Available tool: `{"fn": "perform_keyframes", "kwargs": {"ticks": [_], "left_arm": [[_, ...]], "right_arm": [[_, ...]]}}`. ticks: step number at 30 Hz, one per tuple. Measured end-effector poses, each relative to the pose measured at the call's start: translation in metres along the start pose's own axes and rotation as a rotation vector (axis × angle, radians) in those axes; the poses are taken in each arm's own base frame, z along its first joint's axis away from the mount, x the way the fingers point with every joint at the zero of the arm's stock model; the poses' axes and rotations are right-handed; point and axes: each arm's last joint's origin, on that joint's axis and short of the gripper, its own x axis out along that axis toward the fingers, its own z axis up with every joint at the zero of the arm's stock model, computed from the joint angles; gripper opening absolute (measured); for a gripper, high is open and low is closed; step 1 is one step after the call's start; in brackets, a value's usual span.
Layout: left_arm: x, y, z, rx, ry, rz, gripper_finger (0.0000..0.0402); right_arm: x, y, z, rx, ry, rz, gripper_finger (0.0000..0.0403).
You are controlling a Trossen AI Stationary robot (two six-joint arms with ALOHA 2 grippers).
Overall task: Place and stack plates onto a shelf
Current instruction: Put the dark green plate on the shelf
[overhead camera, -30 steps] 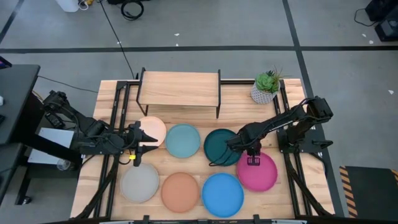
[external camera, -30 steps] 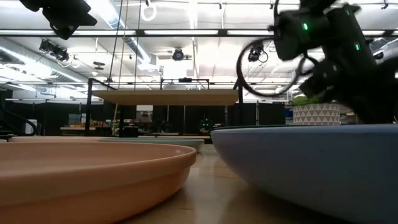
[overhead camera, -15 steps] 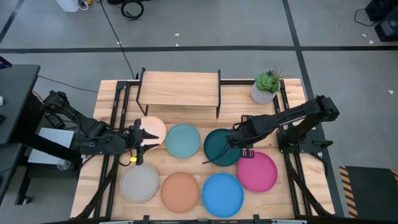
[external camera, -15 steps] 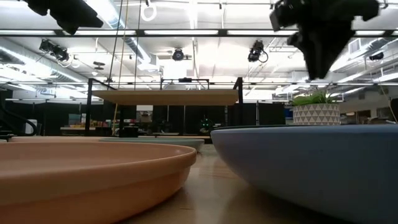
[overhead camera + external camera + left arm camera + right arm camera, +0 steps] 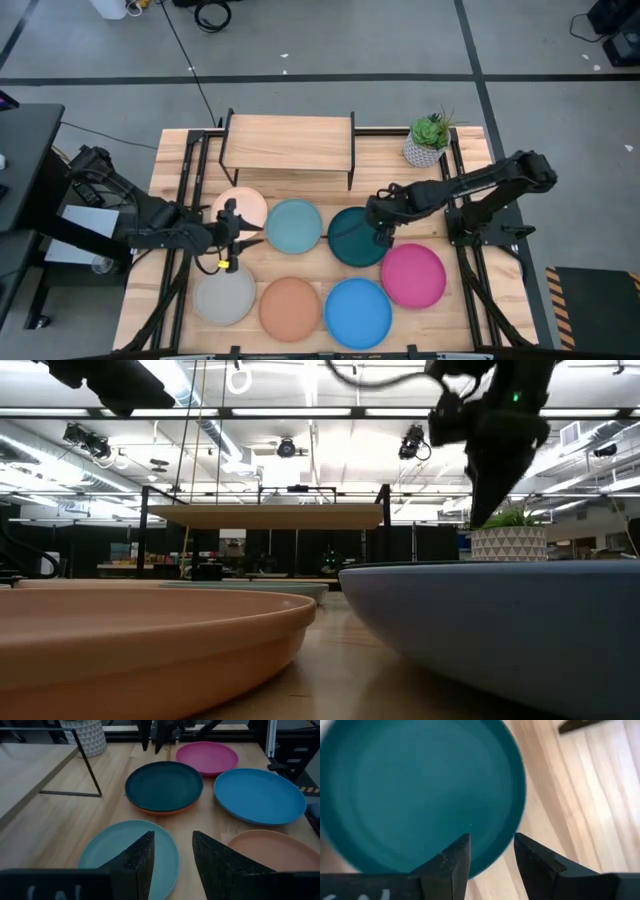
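- The right gripper (image 5: pixel 381 236) hangs just above the near rim of the dark teal plate (image 5: pixel 356 236). Its two fingers (image 5: pixel 451 865) stand apart with nothing between them, so it is released and holds no plate.
- That teal plate sits on an orange one; from the left wrist view a thin orange edge (image 5: pixel 159 812) peeks out under it. The pair looks like a stack already begun down on the surface (image 5: pixel 390 190) rather than on the shelf.
- The magenta plate (image 5: pixel 412 275) lies flat just in front of the right gripper, a little to its right, apart from the fingers.
- The left gripper (image 5: pixel 232 243) waits between the cream plate (image 5: pixel 245 207), the light blue plate (image 5: pixel 293 226) and the grey plate (image 5: pixel 225 295), its fingers (image 5: pixel 135 862) also spread and empty, pointing over the light blue plate.
- The shelf (image 5: pixel 288 142) stands well beyond both grippers at the far side, its wooden top bare; no plate is on it yet.
- The terracotta plate (image 5: pixel 290 307) and bright blue plate (image 5: pixel 357 312) lie nearest the front edge, side by side, untouched.
- A potted plant (image 5: pixel 428 140) sits beside the shelf, beyond the right gripper, and I judge the arm should clear it when carrying plates up.
- I reckon the spread fingers over the teal rim are set for a pinch on its edge.
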Motion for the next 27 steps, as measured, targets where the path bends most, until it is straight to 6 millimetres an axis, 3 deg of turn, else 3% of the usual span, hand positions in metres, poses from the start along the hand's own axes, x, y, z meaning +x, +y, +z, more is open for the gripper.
{"fn": "perform_keyframes", "kwargs": {"ticks": [7,13,18,27], "left_arm": [[0.001,0.002,0.000,0.013,0.003,0.013,0.0141],[0.001,0.002,0.000,0.014,0.004,0.012,0.0141],[0.001,0.002,0.000,0.013,0.002,0.012,0.0141],[0.001,0.002,0.000,0.006,0.004,0.008,0.0141]], "right_arm": [[0.023,-0.022,0.003,0.080,0.048,-0.042,0.0167],[0.048,-0.018,0.004,0.032,0.096,-0.034,0.0150],[0.059,-0.019,0.004,0.009,0.129,-0.046,0.0120],[0.060,-0.021,0.007,0.030,0.127,0.021,0.0042]]}}
